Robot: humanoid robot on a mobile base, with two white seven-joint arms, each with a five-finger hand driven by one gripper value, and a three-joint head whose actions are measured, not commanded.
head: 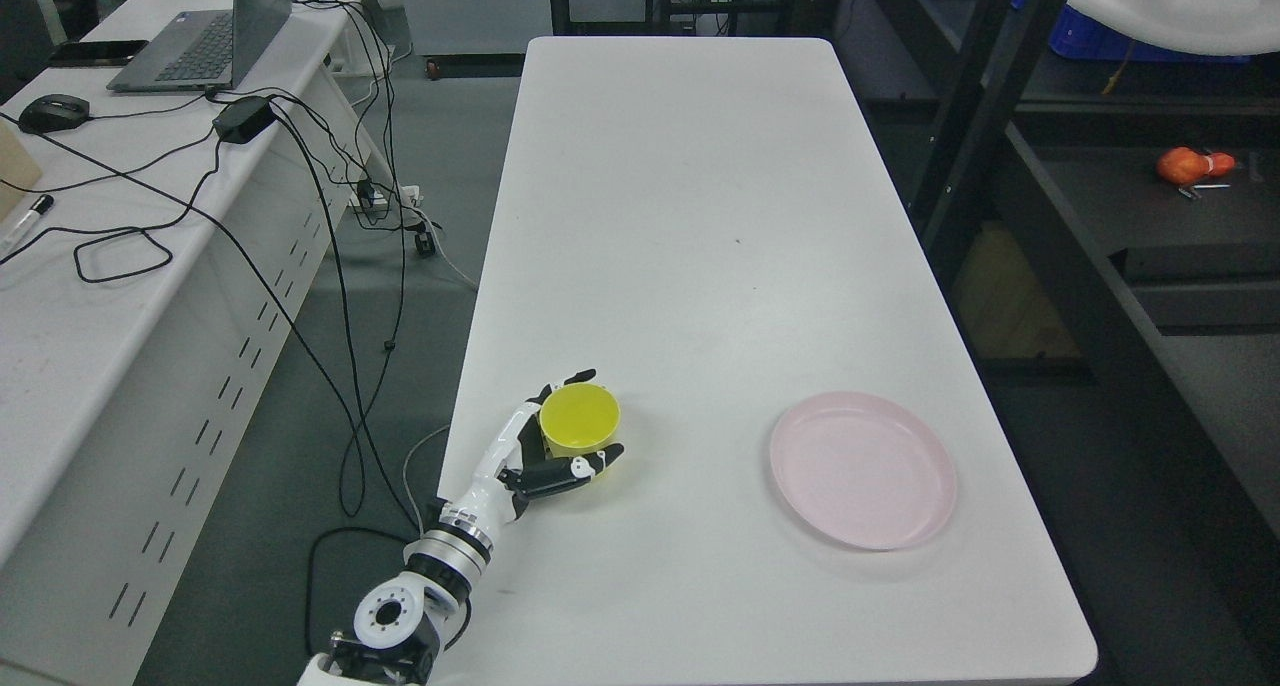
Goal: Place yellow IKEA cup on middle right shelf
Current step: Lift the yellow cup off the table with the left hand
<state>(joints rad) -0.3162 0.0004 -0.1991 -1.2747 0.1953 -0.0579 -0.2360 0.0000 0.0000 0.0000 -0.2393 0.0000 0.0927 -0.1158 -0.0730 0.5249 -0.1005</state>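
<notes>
I see the left hand (565, 436) wrapped around the round yellow plastic cup (579, 419), fingers curled on both sides, cup apparently on the white desk (700, 216). Grasp about done; lift and carry to the dark shelf (1180, 216) far right of the hand remain.

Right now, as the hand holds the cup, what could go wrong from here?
1. The left hand wraps the yellow cup near the table's left edge; a slip could drop it to the floor.
2. The shelf is far right; carrying across might knock the pink plate.
</notes>
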